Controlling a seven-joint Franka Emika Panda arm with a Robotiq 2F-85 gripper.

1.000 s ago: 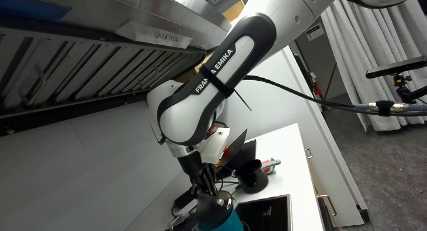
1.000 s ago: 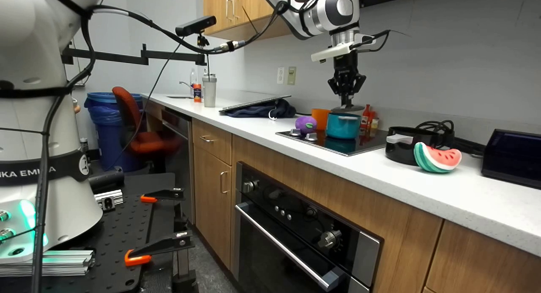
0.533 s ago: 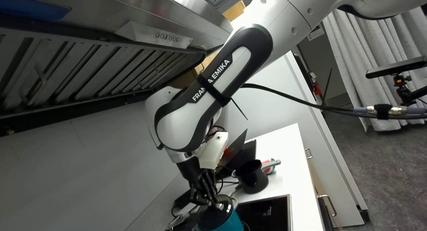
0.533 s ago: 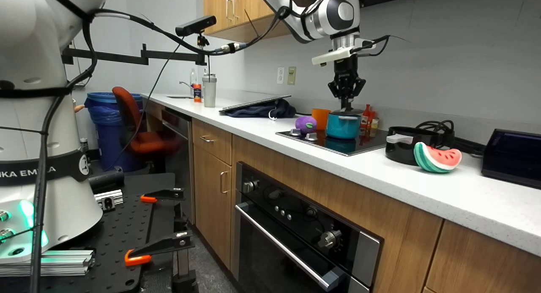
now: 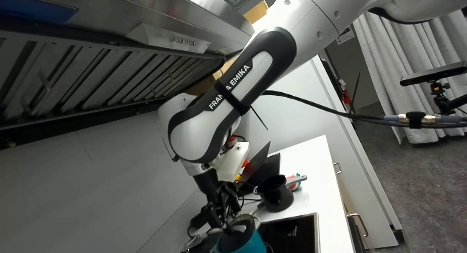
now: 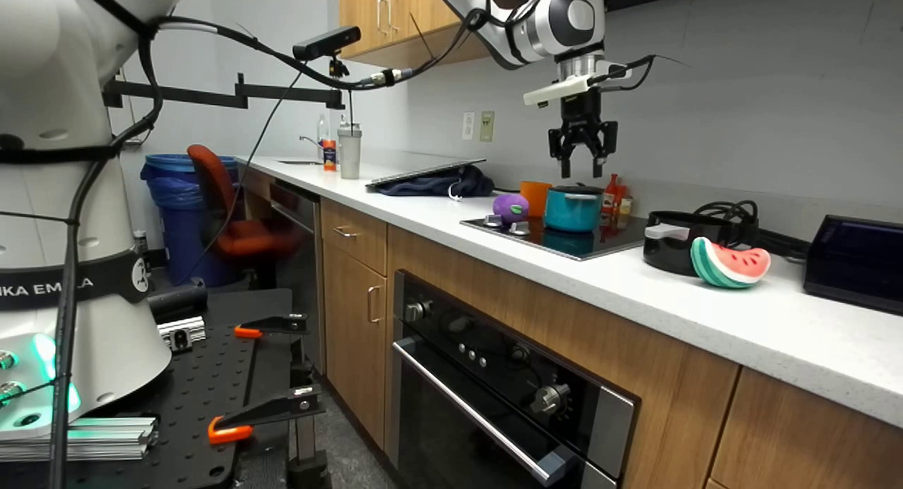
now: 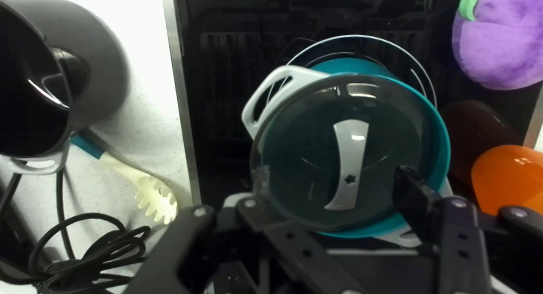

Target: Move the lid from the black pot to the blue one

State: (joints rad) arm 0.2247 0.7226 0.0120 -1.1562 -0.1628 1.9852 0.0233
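The blue pot point(image 6: 573, 212) stands on the cooktop, and the lid point(image 7: 301, 175) rests on its top. In the wrist view the lid sits a little off centre, leaving a crescent of teal rim bare on one side. Its grey handle point(image 7: 351, 158) lies between my spread fingers, touching neither. My gripper point(image 6: 581, 170) is open just above the lid, pointing down. The black pot point(image 7: 99, 69), lidless, is on the white counter beside the cooktop and shows in both exterior views.
A purple toy point(image 7: 505, 39) and an orange cup point(image 7: 509, 179) are close to the blue pot. A pasta spoon point(image 7: 157, 196) and coiled black cable point(image 7: 93, 251) lie near the black pot. A watermelon toy point(image 6: 730, 263) leans by it. The range hood point(image 5: 109, 70) hangs above.
A second ago my gripper was shut on the lid's handle, holding it over the blue pot. The lid came down onto the pot; then the fingers spread and the gripper rose slightly.
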